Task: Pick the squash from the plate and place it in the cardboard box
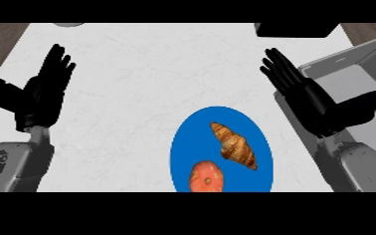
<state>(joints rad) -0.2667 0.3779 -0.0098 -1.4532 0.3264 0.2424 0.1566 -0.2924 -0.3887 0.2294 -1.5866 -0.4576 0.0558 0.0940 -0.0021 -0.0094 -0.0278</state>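
- We see the squash [206, 176], orange and round, lying on the near part of the blue plate [192, 134], cut off by the view's lower edge.
- A brown croissant [235, 146] lies on the same plate, just beyond the squash and to its right.
- The plate sits on the white worktop [147, 69], between the two forearms and nearer the right one.
- Our left hand [40, 97] shows at the view's left, fingers [57, 62] straight and spread, holding nothing, well apart from the plate.
- Our right hand [312, 97] shows at the right, fingers straight and empty too, overlapping the left edge of the grey box [345, 64]; we cannot tell whether it touches.
- A dark object [297, 29] lies at the far right edge.
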